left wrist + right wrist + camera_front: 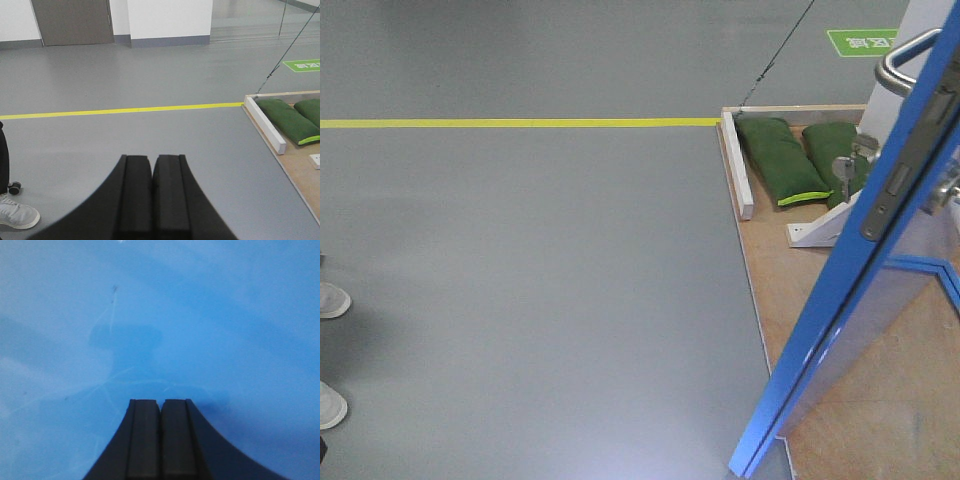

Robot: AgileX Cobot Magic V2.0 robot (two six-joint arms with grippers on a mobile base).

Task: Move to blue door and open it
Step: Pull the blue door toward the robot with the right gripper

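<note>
The blue door (pixel 835 300) stands at the right of the front view, swung out and seen nearly edge-on. Its silver lever handle (pixel 905 55) is near the top, and a grey latch plate (pixel 890 190) runs along the door's edge. In the right wrist view the glossy blue door (pixel 160 315) fills the frame, with my right gripper (pixel 161 401) shut, empty and close to it. My left gripper (pixel 152 157) is shut on nothing and faces bare grey floor, away from the door. Neither gripper shows in the front view.
The door stands on a plywood platform (pixel 880 400) with green sandbags (pixel 778 160) and white wooden braces (pixel 738 165). A yellow floor line (pixel 520 123) crosses the grey floor. A person's shoes (pixel 330 300) are at the left edge. A thin cable (pixel 285 52) runs to the platform corner.
</note>
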